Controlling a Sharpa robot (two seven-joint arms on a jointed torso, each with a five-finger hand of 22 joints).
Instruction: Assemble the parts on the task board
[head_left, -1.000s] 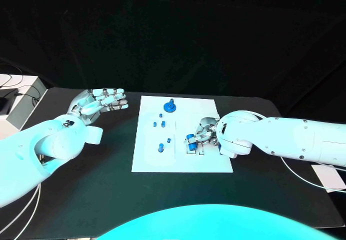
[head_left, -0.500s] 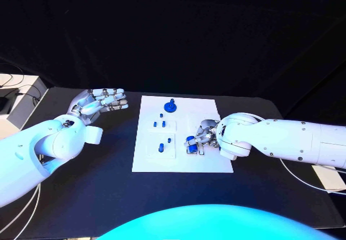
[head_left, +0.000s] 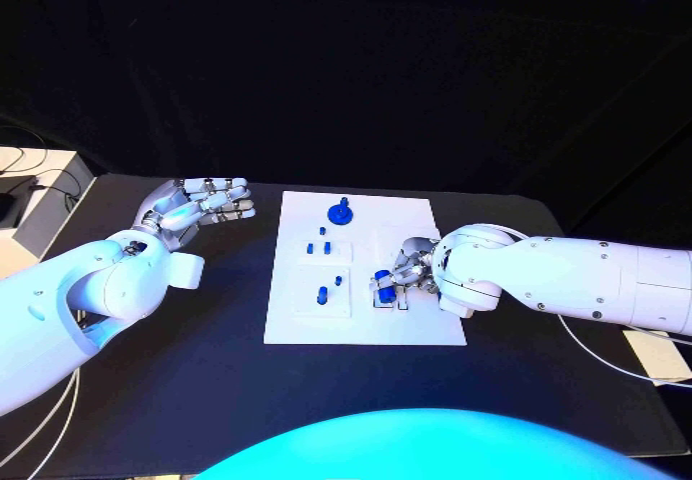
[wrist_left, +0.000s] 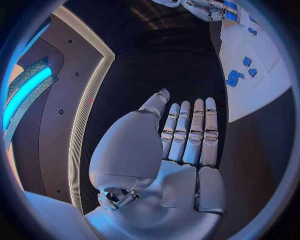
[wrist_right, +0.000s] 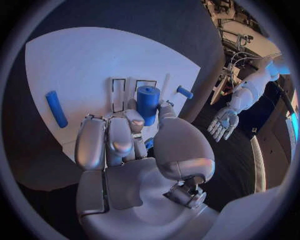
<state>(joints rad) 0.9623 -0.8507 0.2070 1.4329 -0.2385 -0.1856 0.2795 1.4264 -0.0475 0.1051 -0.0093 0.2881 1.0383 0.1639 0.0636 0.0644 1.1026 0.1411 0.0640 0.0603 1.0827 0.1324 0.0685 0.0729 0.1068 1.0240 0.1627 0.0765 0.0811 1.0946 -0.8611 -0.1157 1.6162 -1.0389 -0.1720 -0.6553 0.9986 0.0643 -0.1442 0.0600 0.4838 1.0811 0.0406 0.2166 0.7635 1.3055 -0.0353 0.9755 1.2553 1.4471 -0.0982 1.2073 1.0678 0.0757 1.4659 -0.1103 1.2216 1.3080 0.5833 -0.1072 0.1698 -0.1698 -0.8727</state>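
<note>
While the right hand pinches a blue peg lying level over the slots at the board's right side, it should keep the peg level, line it up squarely and press down gently. Left hand hovers open, empty, beside the board. No readable writing shows.

A matte black table spreads across the scene. At its far left edge stands a white rectangular box, with thin dark cables trailing beside it. At the near right, a flat white surface shows beyond the table's edge.
</note>
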